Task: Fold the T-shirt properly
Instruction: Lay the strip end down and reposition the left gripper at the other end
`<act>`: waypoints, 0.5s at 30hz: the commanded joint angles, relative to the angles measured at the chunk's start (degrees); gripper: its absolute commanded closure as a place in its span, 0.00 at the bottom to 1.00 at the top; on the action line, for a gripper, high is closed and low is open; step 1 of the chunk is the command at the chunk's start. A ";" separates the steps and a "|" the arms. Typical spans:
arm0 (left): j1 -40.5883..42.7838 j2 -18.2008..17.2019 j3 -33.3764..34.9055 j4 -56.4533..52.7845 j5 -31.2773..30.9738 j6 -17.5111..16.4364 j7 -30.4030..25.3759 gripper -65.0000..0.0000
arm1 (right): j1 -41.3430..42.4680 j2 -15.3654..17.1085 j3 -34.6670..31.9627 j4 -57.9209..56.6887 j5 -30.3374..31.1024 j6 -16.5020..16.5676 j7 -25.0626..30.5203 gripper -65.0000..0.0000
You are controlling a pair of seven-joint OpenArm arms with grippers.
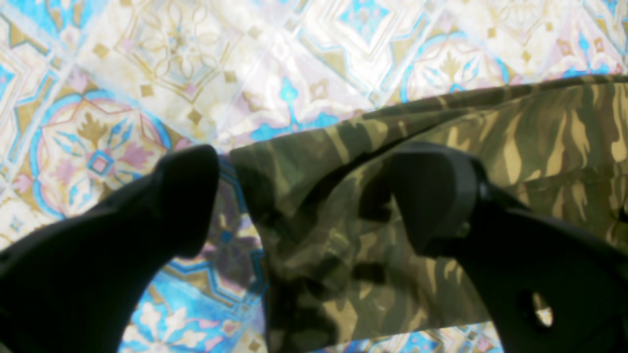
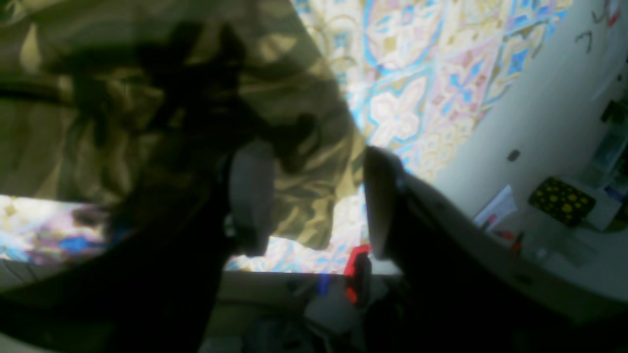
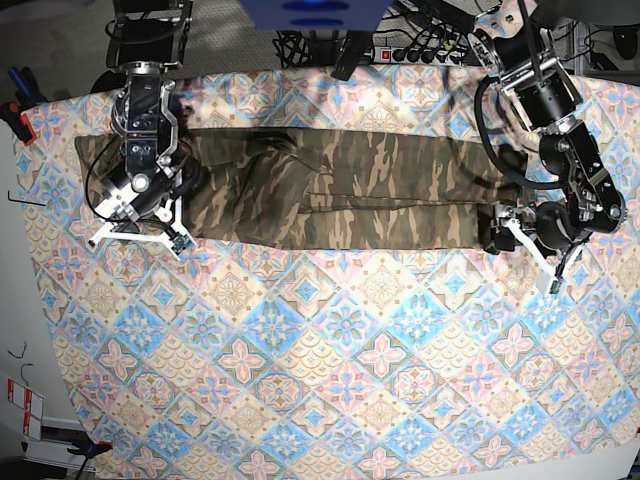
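Observation:
The camouflage T-shirt [image 3: 330,190] lies as a long folded band across the far half of the table. My left gripper [image 1: 309,196] is open at the band's right end. One finger [image 1: 431,196] rests over the cloth [image 1: 539,142], the other [image 1: 186,196] is over bare tablecloth, and the shirt's edge lies between them. My right gripper [image 2: 316,201] is open at the band's left end, with the shirt [image 2: 304,196] lying on the table below its fingers. In the base view the left arm [image 3: 548,222] is at the right and the right arm [image 3: 140,170] at the left.
The pastel tile-patterned tablecloth [image 3: 330,350] covers the whole table. A power strip and cables [image 3: 420,45] lie behind the far edge. A red clamp [image 3: 12,112] sits at the left edge. The right wrist view shows the table edge and floor clutter [image 2: 559,198].

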 commanded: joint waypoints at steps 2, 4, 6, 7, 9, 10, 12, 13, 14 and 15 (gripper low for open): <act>-2.22 1.84 -0.14 0.98 -0.93 -0.10 -1.18 0.13 | -0.30 0.32 0.11 0.88 -0.49 -0.21 1.92 0.56; -2.75 3.33 -0.14 0.98 -0.49 -0.10 -1.27 0.21 | -0.91 0.32 0.11 0.88 -0.49 -0.21 2.88 0.56; -3.62 4.82 -0.14 1.07 -0.40 -0.10 -1.27 0.40 | -1.26 0.32 0.11 0.80 -0.49 -0.21 3.15 0.56; -4.42 5.79 -0.14 1.07 -0.31 -0.10 -1.27 0.55 | -1.26 0.32 0.11 0.71 -0.49 -0.21 3.15 0.56; -5.73 6.85 -0.14 1.16 -0.31 -0.10 -1.35 0.83 | -1.35 0.32 0.11 0.01 -0.49 -0.21 3.15 0.56; -6.26 7.11 -0.14 1.16 -0.31 -0.10 -1.35 0.95 | -1.35 0.32 0.11 -0.43 -0.49 -0.21 3.15 0.56; -7.05 7.20 -0.14 1.16 -0.31 -0.10 -1.35 1.00 | -1.35 0.32 0.11 -1.05 -0.49 -0.21 3.15 0.57; -7.32 7.20 -0.14 1.16 -0.40 -0.10 -1.44 1.00 | -1.35 0.32 0.11 -1.23 -0.49 -0.21 3.15 0.57; -7.32 7.20 -0.23 1.16 -0.84 -0.10 -1.79 0.98 | -1.35 0.32 0.11 -1.23 -0.49 -0.21 3.15 0.57; -7.32 7.11 -0.23 1.16 -0.84 -0.10 -3.38 0.99 | -1.35 0.32 0.11 -1.23 -0.49 -0.21 3.15 0.57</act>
